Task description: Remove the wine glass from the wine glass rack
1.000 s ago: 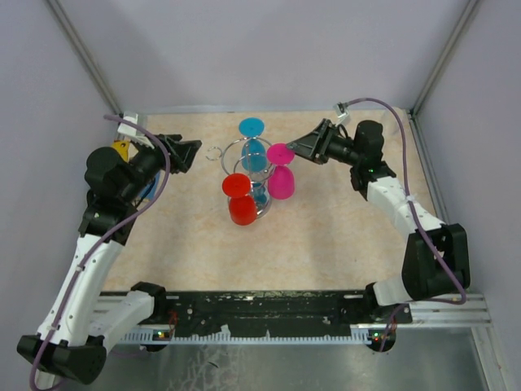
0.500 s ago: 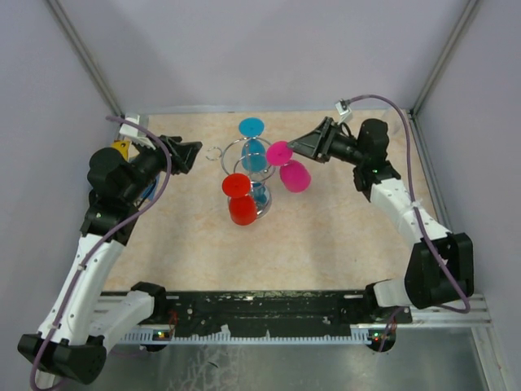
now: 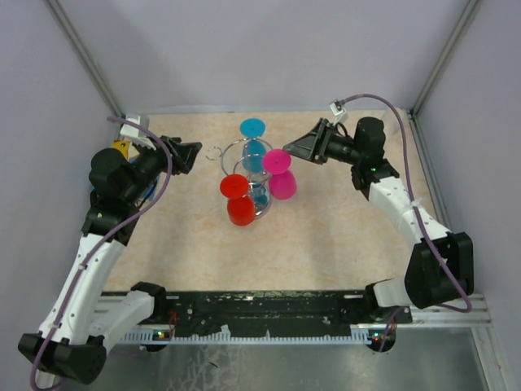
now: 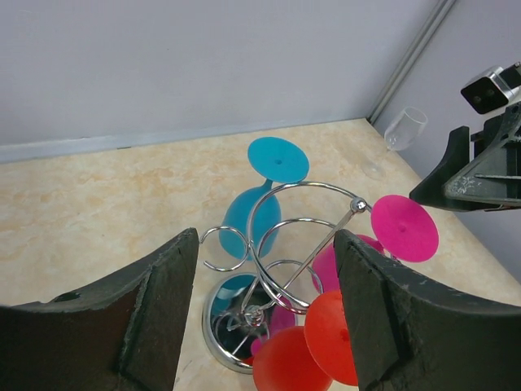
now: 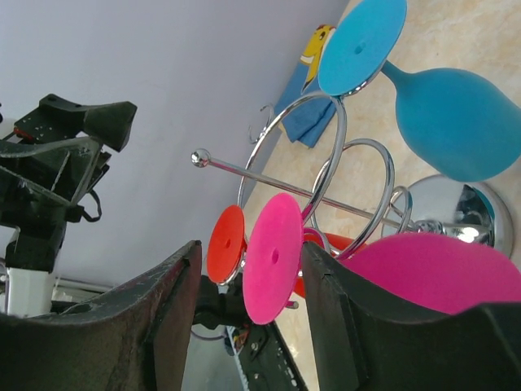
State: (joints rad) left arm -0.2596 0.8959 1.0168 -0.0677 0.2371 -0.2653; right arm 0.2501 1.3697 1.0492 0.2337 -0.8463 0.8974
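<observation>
The chrome wine glass rack (image 3: pixel 236 148) stands mid-table with three plastic glasses hanging upside down on it. They are a blue glass (image 3: pixel 254 155), a pink glass (image 3: pixel 283 184) and a red glass (image 3: pixel 241 211). My right gripper (image 3: pixel 295 148) is open just right of the rack. In the right wrist view (image 5: pixel 251 248) its fingers stand either side of the pink glass's round foot (image 5: pixel 273 259) without closing on it. My left gripper (image 3: pixel 194 151) is open and empty left of the rack, and its wrist view (image 4: pixel 267 236) faces the rack's base (image 4: pixel 213 326).
A clear wine glass (image 4: pixel 404 128) stands by the far right corner post. A blue cloth (image 5: pixel 305 122) and a yellow object (image 3: pixel 122 149) lie at the far left by the left arm. Grey walls close the table's back and sides.
The pink glass's bowl swung out to the right half a second ago and now hangs back near the rack. My right gripper has shifted slightly. The left arm has not moved.
</observation>
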